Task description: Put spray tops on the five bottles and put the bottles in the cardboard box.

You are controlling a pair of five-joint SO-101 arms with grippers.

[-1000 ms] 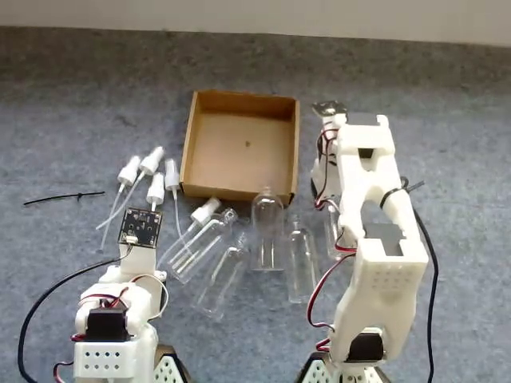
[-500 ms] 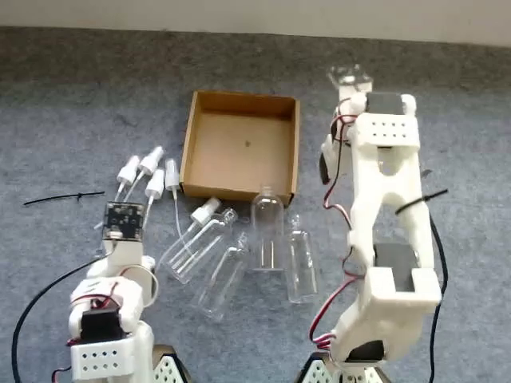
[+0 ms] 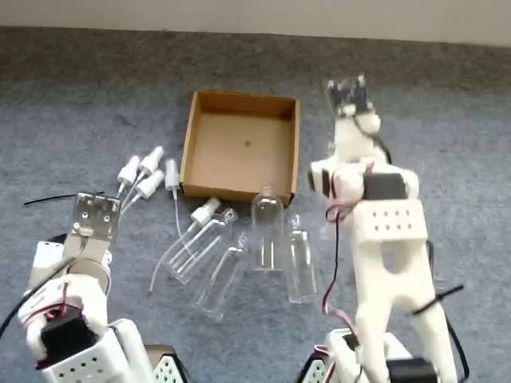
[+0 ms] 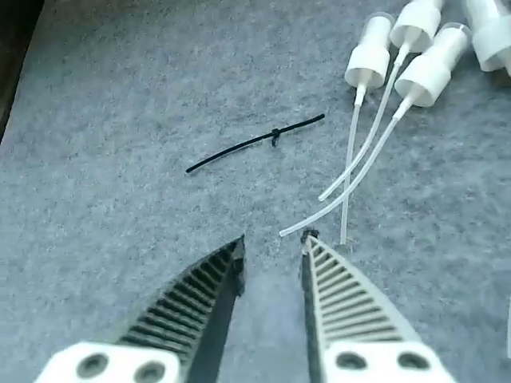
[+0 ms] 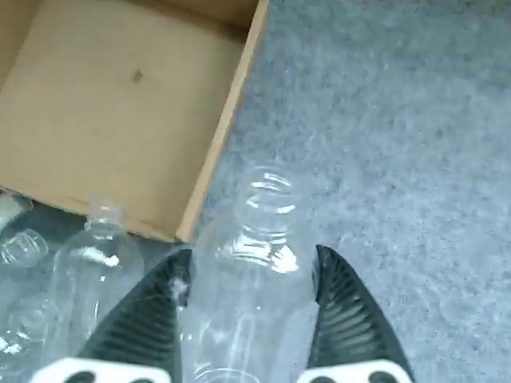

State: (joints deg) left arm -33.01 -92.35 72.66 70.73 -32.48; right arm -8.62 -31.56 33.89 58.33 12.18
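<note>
A clear bottle stands between the fingers of my right gripper, which is shut on it just right of the cardboard box. In the high view the box sits at centre back. In front of it three bottles lie flat, and another lying bottle has a spray top at its neck. Several loose spray tops lie left of the box. My left gripper is open, with its tips just short of the spray tops' tube ends.
A black cable tie lies on the grey carpet at the left, beyond my left gripper. The right arm's white body covers the carpet right of the bottles. Bare carpet lies behind and right of the box.
My left arm has swung left, away from the lying bottles and toward the loose spray tops. My right arm has lifted its gripper higher beside the box.
</note>
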